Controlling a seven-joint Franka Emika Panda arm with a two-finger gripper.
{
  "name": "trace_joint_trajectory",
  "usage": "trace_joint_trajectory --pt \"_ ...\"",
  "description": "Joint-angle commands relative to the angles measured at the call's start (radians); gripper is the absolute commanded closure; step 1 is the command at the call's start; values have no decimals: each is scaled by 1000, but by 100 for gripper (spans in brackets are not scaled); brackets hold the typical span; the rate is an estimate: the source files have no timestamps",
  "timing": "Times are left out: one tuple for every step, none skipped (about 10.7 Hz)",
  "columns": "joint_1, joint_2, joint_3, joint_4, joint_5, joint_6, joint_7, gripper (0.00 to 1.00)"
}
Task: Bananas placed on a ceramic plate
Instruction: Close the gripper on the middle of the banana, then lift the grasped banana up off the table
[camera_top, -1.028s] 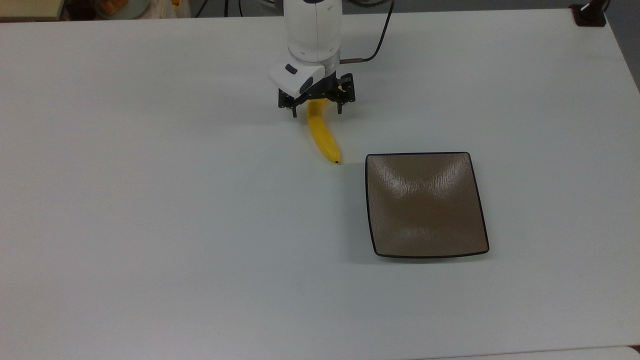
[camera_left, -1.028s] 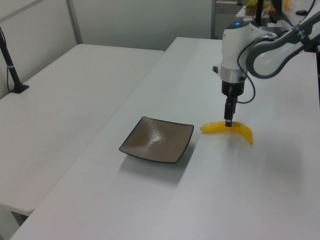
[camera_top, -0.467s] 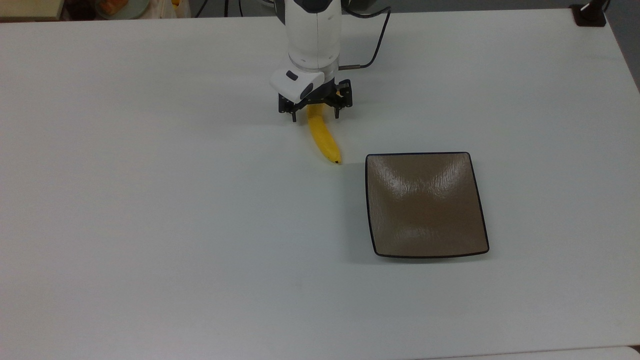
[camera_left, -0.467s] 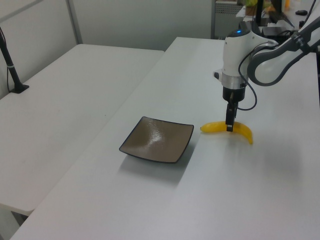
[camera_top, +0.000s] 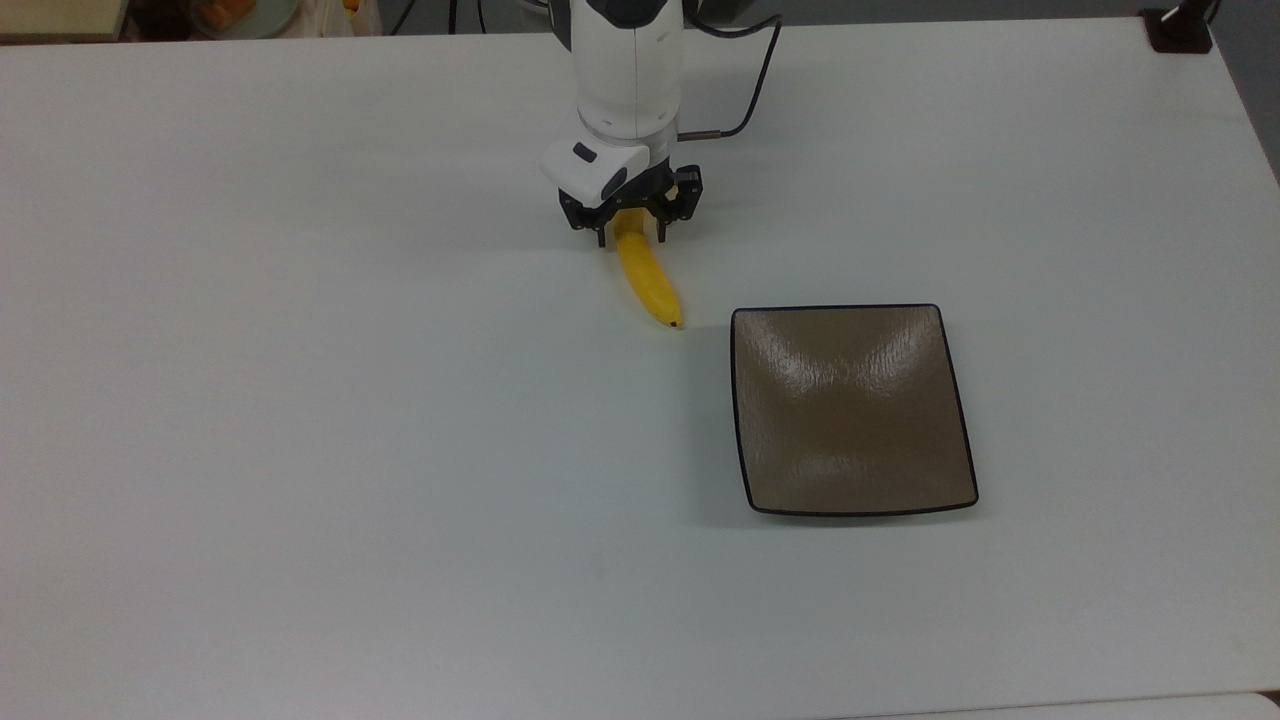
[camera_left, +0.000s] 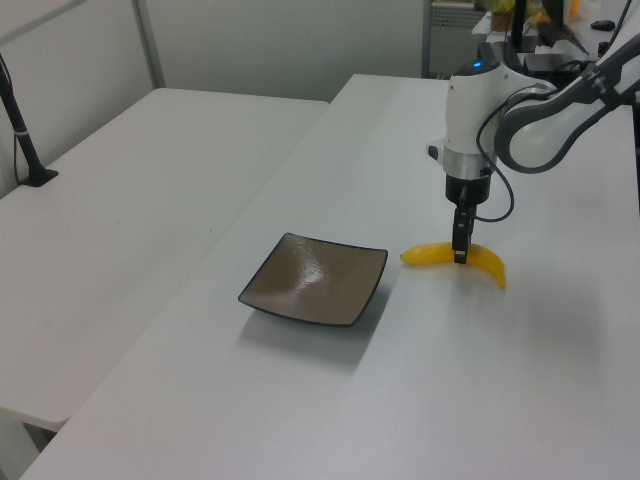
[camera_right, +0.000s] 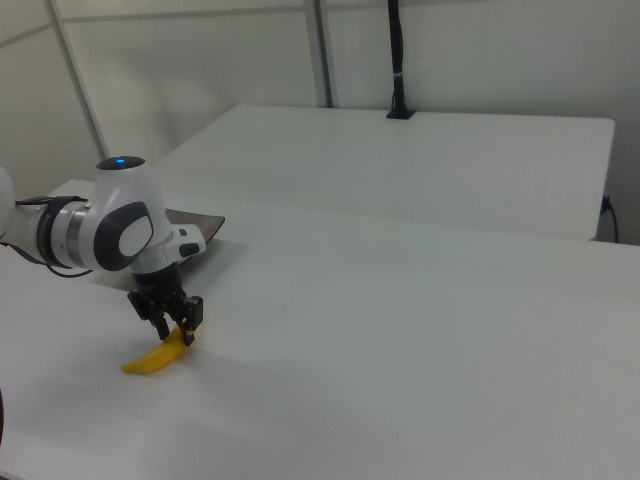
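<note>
Jaws straddle smooth curved banana; glossy square plate near.

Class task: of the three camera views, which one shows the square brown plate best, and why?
The top view: the plate is seen from above, whole, with all four edges and its dark rim. The left view shows it entire but slanted. In the right view the arm hides most of it, leaving one corner.
</note>
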Motion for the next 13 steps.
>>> trace_joint_trajectory --pt "3 -3 0 -24 -15 32 -20 59" --pt "4 -5 0 -24 -15 32 -20 70" --pt "3 -8 0 -24 -15 30 -20 92" --pt "4 -17 0 -21 -15 16 -20 100" --pt "4 -26 0 -17 -15 12 -20 100" --pt "3 -42 0 -13 -15 -8 -20 100" --pt "1 -62 0 1 -15 -57 -22 100" --pt "-2 -83 0 21 -15 -109 -22 100" --pt "-8 -105 0 56 -15 -175 -25 100" --pt "-12 -121 -1 108 -15 -258 -43 100" --pt "-22 -125 -1 177 -15 -346 -48 100" --pt "-25 -123 -1 253 -13 -428 -48 100" --pt "-29 -122 -3 322 -6 -488 -43 100"
